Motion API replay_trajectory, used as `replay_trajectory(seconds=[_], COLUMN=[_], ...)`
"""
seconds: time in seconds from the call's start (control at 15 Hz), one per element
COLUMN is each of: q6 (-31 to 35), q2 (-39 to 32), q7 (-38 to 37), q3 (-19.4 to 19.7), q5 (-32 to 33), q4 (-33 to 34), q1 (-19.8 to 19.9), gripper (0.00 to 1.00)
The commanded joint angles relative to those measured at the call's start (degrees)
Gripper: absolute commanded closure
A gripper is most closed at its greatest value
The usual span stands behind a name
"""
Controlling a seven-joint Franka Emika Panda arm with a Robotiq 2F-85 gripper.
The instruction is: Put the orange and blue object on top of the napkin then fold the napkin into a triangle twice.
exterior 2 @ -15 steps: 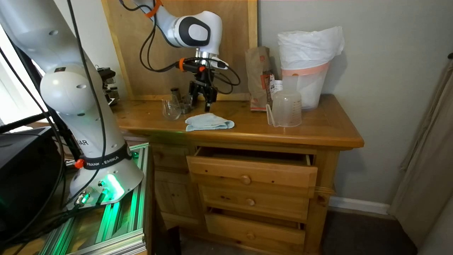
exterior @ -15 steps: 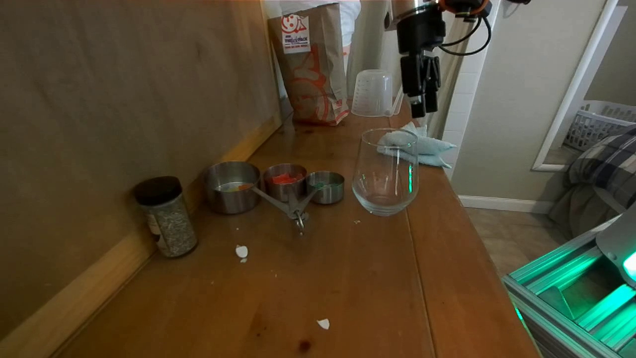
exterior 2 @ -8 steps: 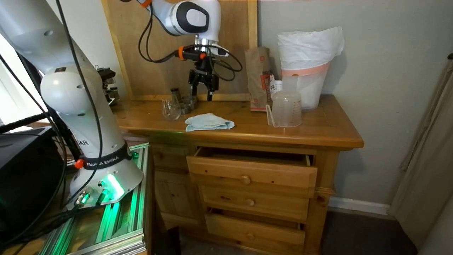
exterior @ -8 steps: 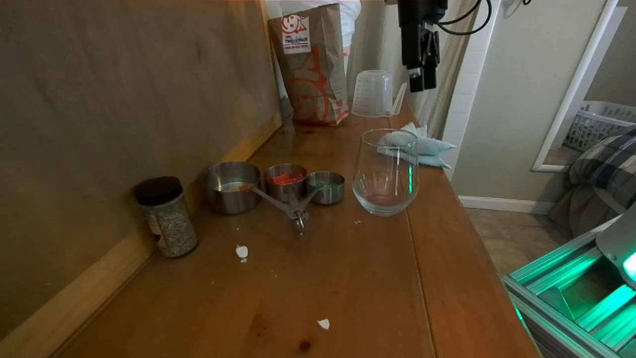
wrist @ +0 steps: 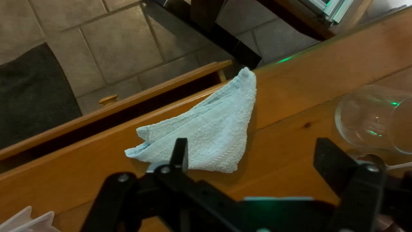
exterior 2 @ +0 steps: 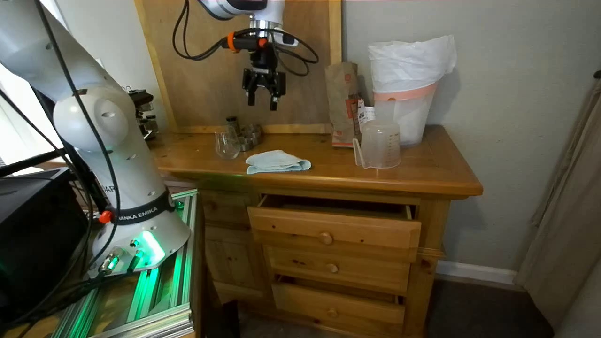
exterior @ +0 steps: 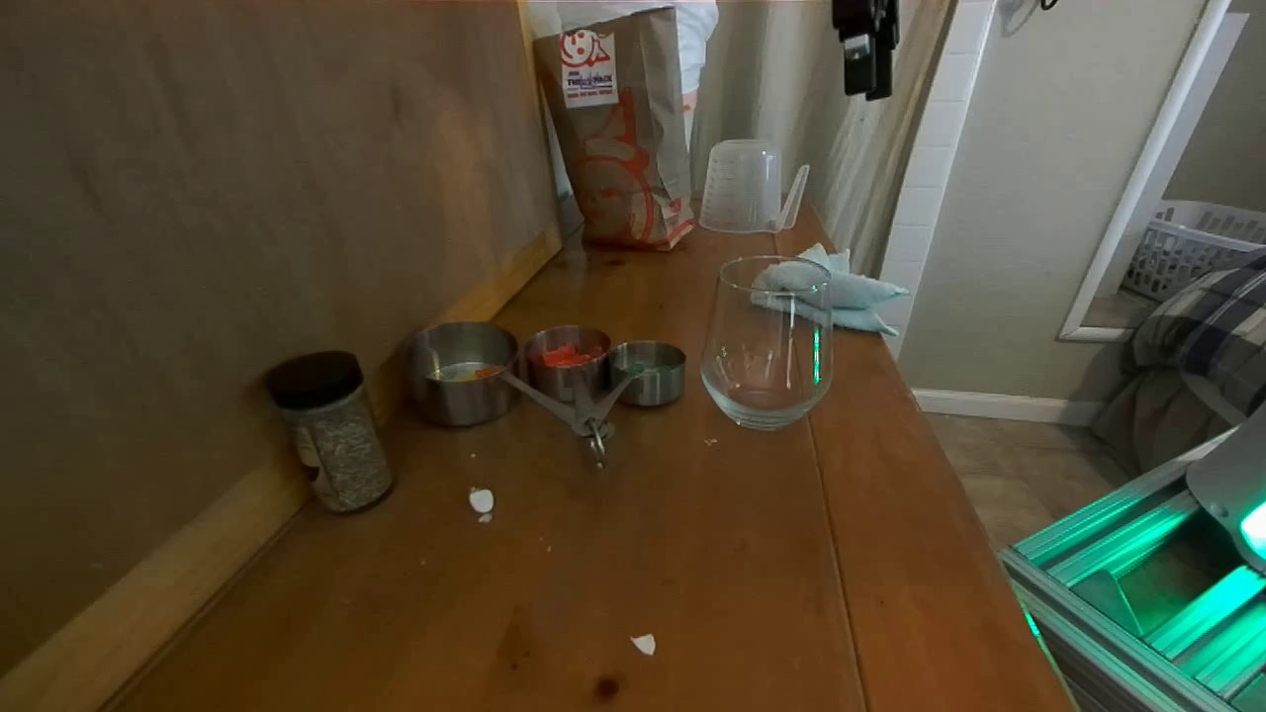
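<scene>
1 glass (exterior: 764,348) overlaps napkin (exterior: 857,290), exterior view; wrist: apart.

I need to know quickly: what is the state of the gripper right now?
Gripper: open, holding nothing, not touching the napkin.

We record the napkin (wrist: 212,129), at the centre of the wrist view, as pale blue-green, with a row of short slanted marks toward its lower right. We list the gripper (exterior 2: 262,103) as black. In an exterior view, we read the counter (exterior: 712,554) as orange-brown; the bag (exterior: 633,148), at upper centre, as brown with orange-red print and a white label (exterior: 589,89); the cups (exterior: 460,396), left of centre, as silver-grey, the middle one showing red inside; the jar lid (exterior: 315,380), at left, as black; and the fabric (exterior: 1217,316), at the right edge, as dark blue, grey and white plaid.
</scene>
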State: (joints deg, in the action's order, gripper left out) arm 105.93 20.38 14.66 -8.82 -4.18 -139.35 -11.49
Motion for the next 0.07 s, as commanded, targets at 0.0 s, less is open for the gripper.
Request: replay_trajectory(seconds=[0.0], q6=[-0.13], q2=[-0.38], q7=[-0.14], q3=[0.38], q5=[0.12], q4=[0.12], q1=[-0.4], gripper=[0.0])
